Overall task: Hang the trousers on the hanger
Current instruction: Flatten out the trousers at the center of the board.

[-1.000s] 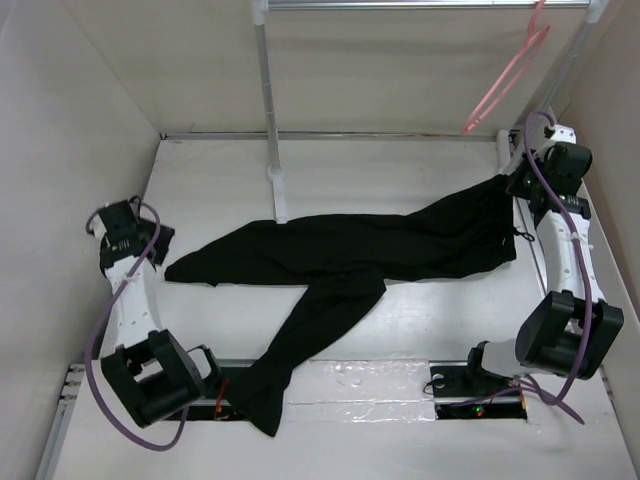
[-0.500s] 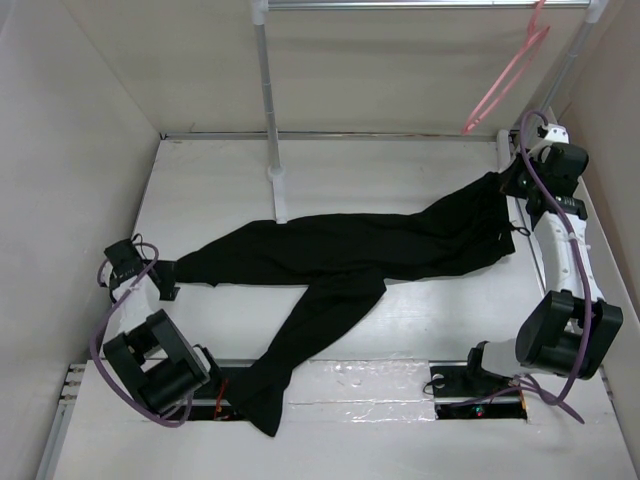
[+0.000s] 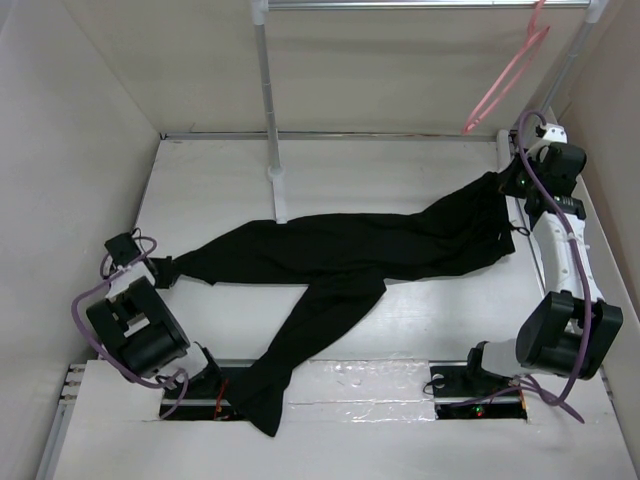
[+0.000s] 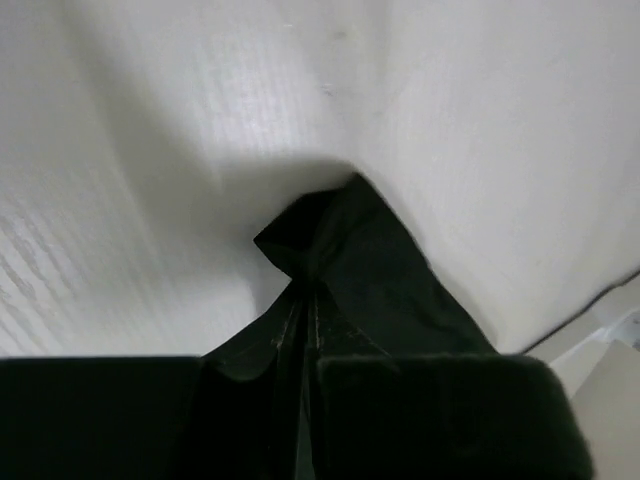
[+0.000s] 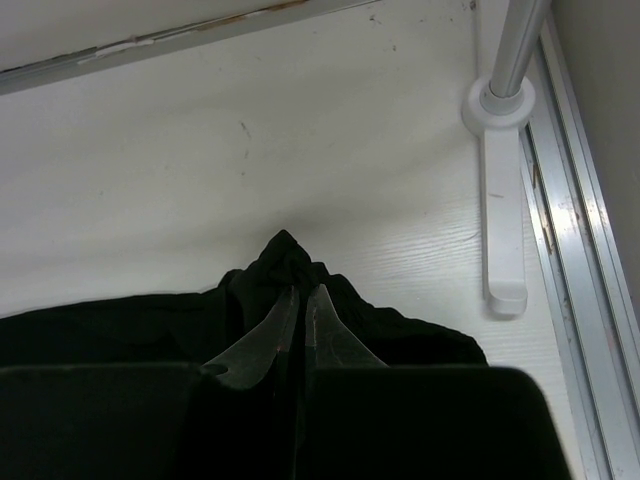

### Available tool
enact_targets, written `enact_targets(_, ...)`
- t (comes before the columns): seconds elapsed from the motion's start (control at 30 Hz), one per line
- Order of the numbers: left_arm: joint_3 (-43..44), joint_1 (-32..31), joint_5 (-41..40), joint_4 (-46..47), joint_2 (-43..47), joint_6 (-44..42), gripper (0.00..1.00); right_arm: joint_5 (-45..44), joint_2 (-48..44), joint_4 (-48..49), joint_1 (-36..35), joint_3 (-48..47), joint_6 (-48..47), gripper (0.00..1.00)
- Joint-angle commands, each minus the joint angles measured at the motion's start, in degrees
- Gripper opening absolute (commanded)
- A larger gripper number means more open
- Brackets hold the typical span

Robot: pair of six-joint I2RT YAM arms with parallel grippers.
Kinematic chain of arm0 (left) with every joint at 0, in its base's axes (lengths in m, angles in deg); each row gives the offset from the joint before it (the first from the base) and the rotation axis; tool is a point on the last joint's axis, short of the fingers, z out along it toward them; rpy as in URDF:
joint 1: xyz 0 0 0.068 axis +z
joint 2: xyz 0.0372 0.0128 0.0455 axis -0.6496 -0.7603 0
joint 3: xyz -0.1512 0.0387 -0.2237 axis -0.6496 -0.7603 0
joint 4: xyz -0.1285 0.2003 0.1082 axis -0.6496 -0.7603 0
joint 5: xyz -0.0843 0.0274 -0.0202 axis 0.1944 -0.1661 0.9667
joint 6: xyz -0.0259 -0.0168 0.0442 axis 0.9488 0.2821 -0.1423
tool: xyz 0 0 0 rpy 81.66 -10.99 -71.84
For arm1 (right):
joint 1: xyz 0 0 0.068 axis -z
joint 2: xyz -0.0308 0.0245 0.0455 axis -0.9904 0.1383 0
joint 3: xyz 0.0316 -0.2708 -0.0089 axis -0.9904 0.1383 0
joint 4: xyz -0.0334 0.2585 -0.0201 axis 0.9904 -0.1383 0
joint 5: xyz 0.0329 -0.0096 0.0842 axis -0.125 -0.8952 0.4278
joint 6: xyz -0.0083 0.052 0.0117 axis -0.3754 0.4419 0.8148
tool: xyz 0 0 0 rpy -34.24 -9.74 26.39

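At the left edge of the table (image 3: 220, 180), the left gripper (image 4: 306, 298) sits low over the surface with its jaws pressed together, clamped on the cuff end of one leg of the trousers (image 3: 340, 250); the wrist view shows a small peak of black cloth poking out past the tips. From that cuff the leg runs rightward across the middle of the table. The second leg branches off near the centre and slants down to the near edge, where its end drapes over between the two arm bases. A white rack pole (image 3: 267, 100) stands just behind the trousers. Toward the far right corner the waistband is drawn up into the right gripper (image 5: 298, 300), whose jaws are pinched tight on a bunched fold. Above it the pale-pink hanger (image 3: 508, 78) hangs from the top rail (image 3: 400, 5), apart from the trousers.
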Motion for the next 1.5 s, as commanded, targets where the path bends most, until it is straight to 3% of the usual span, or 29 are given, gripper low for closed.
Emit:
enact_targets(0.0, 8.6, -0.8, -1.1, -0.9, 4.3, -1.4, 0.00, -0.6, -1.6, 2.7, -0.8, -3.6, 0.0, 0.00)
enact_targets(0.13, 21.6, -4.6, 1.2, -3.6, 7.8, 1.0, 0.00, -0.6, -1.0, 2.5, -0.8, -6.5, 0.6, 0.00)
enact_targets(0.3, 43.4, -8.9, 5.5, -6.7, 3.5, 5.2, 0.00, 2.0, 1.2, 2.4, -0.8, -12.9, 3.5, 0.00)
enact_targets(0.4, 50.2, -10.2, 4.8, -9.1, 3.3, 4.1, 0.00, 2.1, 0.2, 1.3, -0.8, -15.2, 3.7, 0.00)
enact_targets(0.57, 44.9, -10.2, 4.0, -8.3, 6.6, 0.9, 0.00, 2.7, -2.7, 0.8, 0.5, -12.1, 3.6, 0.00)
enact_targets(0.7, 25.1, -3.3, 8.1, 0.7, 8.9, 1.9, 0.00, 3.6, -4.0, 1.2, 1.7, -6.1, 2.5, 0.00)
enact_targets(0.9, 14.1, 0.9, 7.5, 6.0, 0.0, -0.2, 0.00, 2.1, 0.5, 2.8, 5.4, -0.7, 1.8, 0.00)
enact_targets(0.97, 13.9, 2.1, 7.7, 7.0, -6.2, -1.2, 0.00, 1.6, 5.7, 2.6, 5.4, -3.3, 0.9, 0.00)
enact_targets(1.23, 19.3, 2.1, 5.9, 5.1, -9.8, -3.8, 0.00, -1.6, 12.6, 1.1, 5.4, -10.9, -1.3, 0.00)
enact_targets(1.43, 16.5, 2.1, 0.4, 2.0, -11.4, -5.5, 0.00, -2.8, 18.5, 1.5, 6.5, -13.6, -0.4, 0.00)
enact_targets(1.47, 17.4, 2.1, -0.6, 0.8, -11.8, -6.1, 0.06, -2.7, 19.6, 1.1, 6.5, -14.4, -0.1, 0.00)
